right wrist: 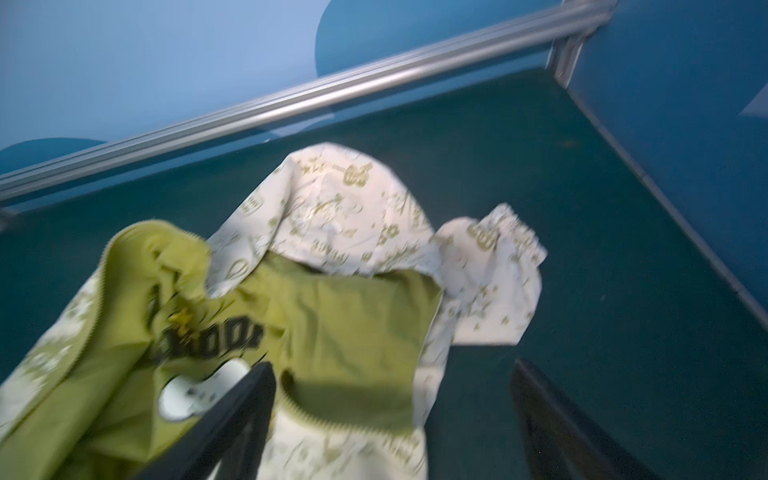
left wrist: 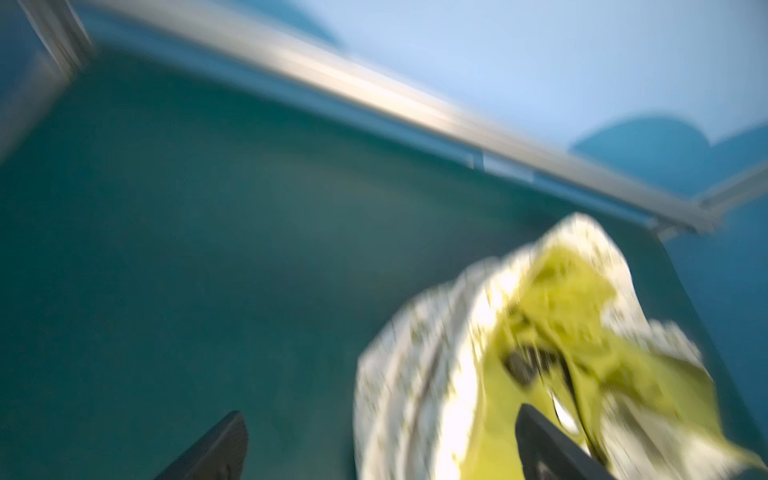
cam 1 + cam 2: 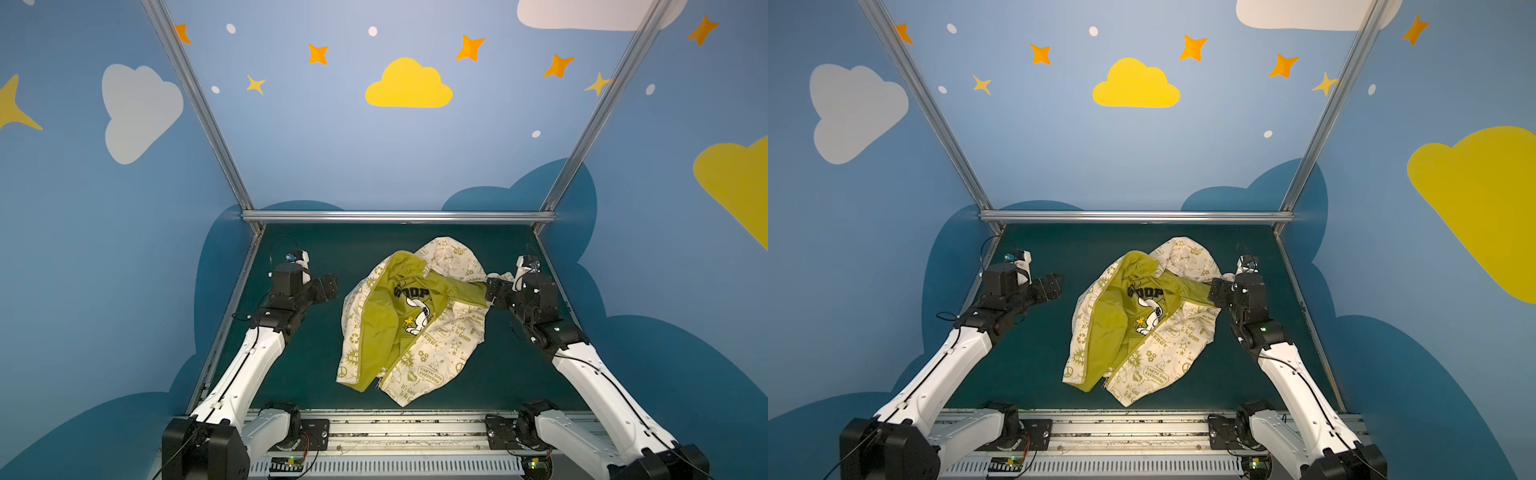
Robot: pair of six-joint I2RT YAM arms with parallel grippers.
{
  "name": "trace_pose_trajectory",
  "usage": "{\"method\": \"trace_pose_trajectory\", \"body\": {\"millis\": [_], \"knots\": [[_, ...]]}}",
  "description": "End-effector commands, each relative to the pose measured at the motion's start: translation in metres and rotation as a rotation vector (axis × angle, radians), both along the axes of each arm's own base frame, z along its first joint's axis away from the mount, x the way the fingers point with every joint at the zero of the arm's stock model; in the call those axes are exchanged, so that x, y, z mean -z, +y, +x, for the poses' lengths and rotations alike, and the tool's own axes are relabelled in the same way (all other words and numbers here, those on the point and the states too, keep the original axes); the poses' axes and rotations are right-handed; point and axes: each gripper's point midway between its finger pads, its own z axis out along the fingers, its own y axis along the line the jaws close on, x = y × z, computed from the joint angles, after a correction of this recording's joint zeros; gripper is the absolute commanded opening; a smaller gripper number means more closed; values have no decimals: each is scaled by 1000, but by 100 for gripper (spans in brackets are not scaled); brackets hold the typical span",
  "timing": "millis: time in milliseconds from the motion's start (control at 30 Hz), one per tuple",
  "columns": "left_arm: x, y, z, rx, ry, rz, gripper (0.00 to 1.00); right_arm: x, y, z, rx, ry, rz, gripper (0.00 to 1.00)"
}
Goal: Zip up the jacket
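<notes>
Both the left end effector [image 3: 328, 286] and the right end effector [image 3: 492, 293] stood with jaws spread wide, gripping nothing. The jacket [image 3: 432, 357] lay crumpled and unzipped mid-table [image 3: 299, 374], green lining [image 3: 374, 332] showing. The left one was apart, to its left; the right one was at its right edge, contact unclear.

Jacket [image 3: 446, 332]: thin woven cloth, cream shell matt, creased; olive lining [image 3: 376, 332] faintly sheened. Table [image 3: 291, 365]: matt dark-teal, felt-like. Frame rail [image 3: 395, 216]: brushed metal, satin. Fingers [image 1: 241, 415]: matt black plastic.
</notes>
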Motion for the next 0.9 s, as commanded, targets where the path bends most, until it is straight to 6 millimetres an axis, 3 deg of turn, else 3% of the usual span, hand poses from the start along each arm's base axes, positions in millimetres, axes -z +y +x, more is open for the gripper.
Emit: {"method": "trace_pose_trajectory", "body": {"millis": [0,200,400,500,633,867], "knots": [[41,-32,-52,65,248,-184,99,31,47,-52,-84,237,217,86],[53,-47,-79,85,324,-324,99,50,174,-107,-456,287,388,79],[52,-40,-88,28,316,-432,99,70,278,-151,-775,346,341,77],[53,-33,-94,-6,322,-473,99,75,320,-165,-893,361,346,75],[56,-30,-103,-29,336,-509,99,83,345,-167,-951,413,350,69],[57,-22,-111,-63,346,-490,99,105,364,-154,-968,507,459,56]]}}
